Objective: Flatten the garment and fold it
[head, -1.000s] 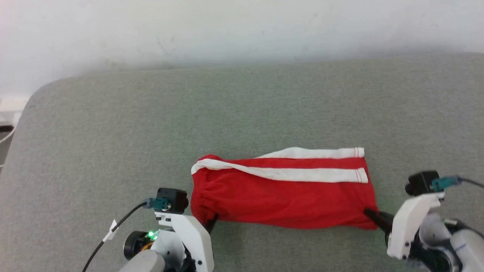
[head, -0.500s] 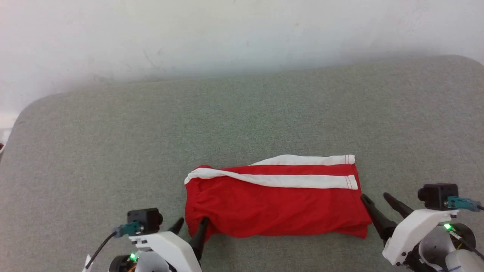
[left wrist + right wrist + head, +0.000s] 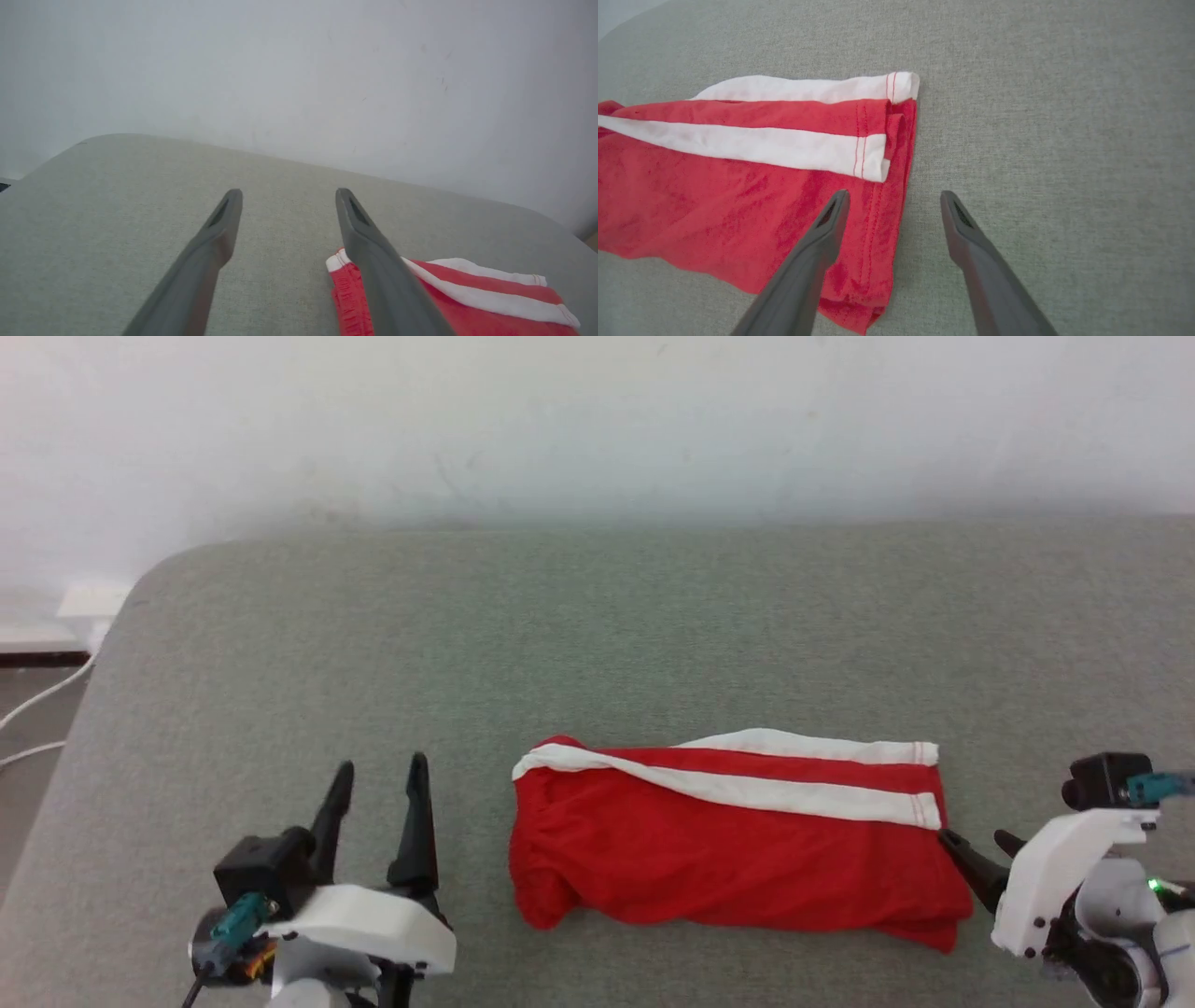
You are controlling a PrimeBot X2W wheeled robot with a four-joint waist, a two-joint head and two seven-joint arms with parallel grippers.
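The garment point(image 3: 738, 845) is red with white stripes and lies folded in a long flat band on the grey padded surface point(image 3: 597, 635). My left gripper point(image 3: 381, 767) stands open to the left of the waistband end, apart from the cloth, fingers pointing away. In the left wrist view the open left gripper point(image 3: 289, 193) holds nothing, and the garment point(image 3: 467, 298) lies beyond its right finger. My right gripper point(image 3: 974, 838) is open at the hem end. The right wrist view shows the right gripper point(image 3: 895, 195) astride the hem edge of the garment point(image 3: 738, 186), gripping nothing.
A white wall point(image 3: 597, 420) rises behind the grey surface. The surface's rounded left corner point(image 3: 140, 588) drops to the floor, where white cables point(image 3: 37, 709) and a white box point(image 3: 89, 602) lie. Bare grey padding spreads beyond and to both sides of the garment.
Both grippers have opened and let go of the garment's ends. The left gripper has drawn off to the left; the right stays by the hem. The head camera has shifted.
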